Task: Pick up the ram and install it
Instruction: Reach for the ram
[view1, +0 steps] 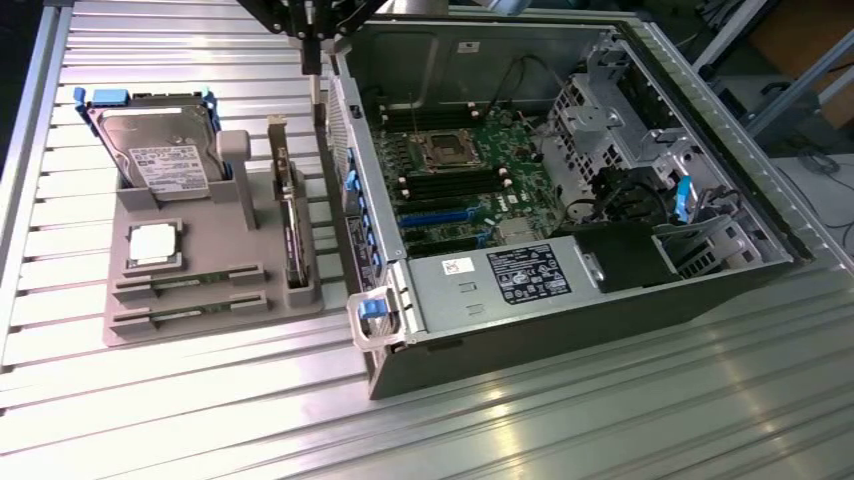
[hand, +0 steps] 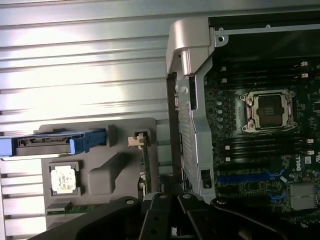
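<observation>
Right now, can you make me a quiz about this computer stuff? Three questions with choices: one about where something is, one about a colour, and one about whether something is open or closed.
1. Where is the hard drive?
A) standing in the grey holder
B) inside the computer case
C) lying flat on the metal table

2. What colour is the frame around the hard drive?
A) red
B) blue
C) yellow

3. How is the computer case?
A) closed, with its side panel on
B) open, with its side panel off
C) packed in a box

Answers:
1 A: it stands upright at the back of the holder, on the exterior view's left of the case.
2 B: blue bars show at its edges.
3 B: you can see straight in to the green motherboard.
</observation>
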